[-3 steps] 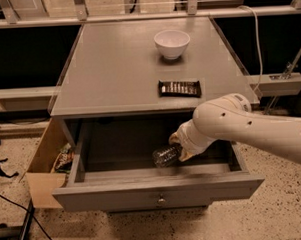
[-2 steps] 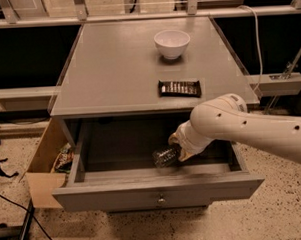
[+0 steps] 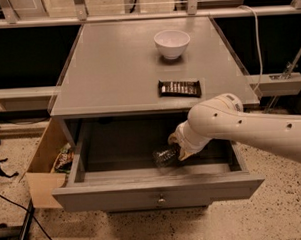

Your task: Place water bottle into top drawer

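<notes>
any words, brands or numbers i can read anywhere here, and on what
No text here can be read.
snack bar wrapper: pale print, too blurred.
water bottle label, by the gripper inside the top drawer: too blurred.
packet in the cardboard box: too blurred.

Grey top drawer [image 3: 119, 195], pulled open, round knob at front centre. Clear crinkled water bottle [image 3: 163, 157] inside, right of centre; gripper [image 3: 178, 149] at its right end.
</notes>
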{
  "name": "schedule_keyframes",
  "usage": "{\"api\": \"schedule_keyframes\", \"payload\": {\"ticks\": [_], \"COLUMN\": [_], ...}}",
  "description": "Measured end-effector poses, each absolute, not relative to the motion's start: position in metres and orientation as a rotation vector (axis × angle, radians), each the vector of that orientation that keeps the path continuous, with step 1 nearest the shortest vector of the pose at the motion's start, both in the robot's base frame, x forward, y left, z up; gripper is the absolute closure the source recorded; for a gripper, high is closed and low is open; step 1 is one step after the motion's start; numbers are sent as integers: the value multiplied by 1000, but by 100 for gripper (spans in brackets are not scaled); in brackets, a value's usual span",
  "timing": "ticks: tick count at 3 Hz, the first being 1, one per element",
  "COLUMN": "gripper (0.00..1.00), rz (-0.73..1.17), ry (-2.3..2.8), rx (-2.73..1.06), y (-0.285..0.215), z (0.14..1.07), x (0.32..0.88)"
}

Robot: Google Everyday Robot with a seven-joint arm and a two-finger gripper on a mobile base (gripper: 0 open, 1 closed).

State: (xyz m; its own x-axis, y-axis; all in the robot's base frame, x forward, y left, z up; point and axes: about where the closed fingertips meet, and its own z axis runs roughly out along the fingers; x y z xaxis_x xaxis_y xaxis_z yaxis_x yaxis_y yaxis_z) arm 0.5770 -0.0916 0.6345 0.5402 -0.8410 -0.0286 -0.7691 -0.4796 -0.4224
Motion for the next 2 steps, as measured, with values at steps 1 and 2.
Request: {"api": "schedule_keyframes", "payload": {"ticks": [1,2], "gripper": [59,36], "rz": [-256,-256], "ry": [1318,1318], "rx": [-2395,-2395], "y": [-92,-92], "z": [634,634], "x": [577,577]}}
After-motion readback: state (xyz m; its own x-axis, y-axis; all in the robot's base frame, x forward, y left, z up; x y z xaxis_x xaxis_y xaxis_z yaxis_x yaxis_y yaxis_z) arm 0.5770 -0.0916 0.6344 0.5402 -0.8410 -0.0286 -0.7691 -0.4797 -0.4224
